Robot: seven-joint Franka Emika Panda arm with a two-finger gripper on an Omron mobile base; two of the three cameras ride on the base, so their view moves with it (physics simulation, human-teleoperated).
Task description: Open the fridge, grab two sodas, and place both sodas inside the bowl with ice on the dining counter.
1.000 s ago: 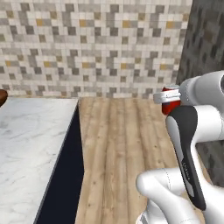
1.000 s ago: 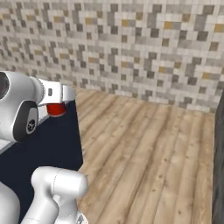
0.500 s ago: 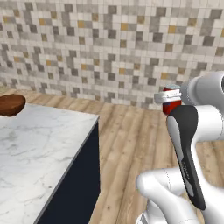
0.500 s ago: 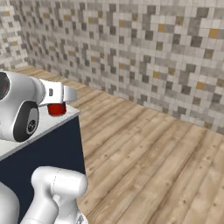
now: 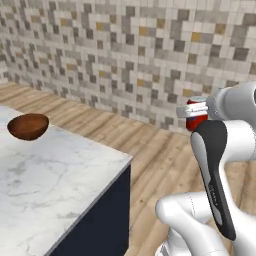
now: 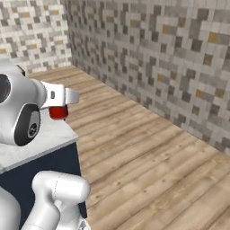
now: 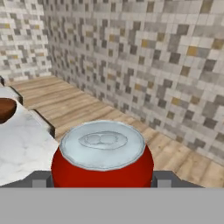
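The arm stands folded, its hand (image 7: pixel 102 181) raised level and clamped on 1 red soda (image 7: pixel 102 153), silver top up, no label readable. Beyond, the bowl (image 5: pixel 28 126) sits near the desk's (image 5: pixel 60 175) far edge.

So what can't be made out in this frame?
- Bowl contents: left base view shows it side-on, so its wall hides any ice; the hand view's left edge cuts it off.
- Soda lower body: hidden by the hand in the hand view.
- Soda label: arm covers most of the can in both base views.
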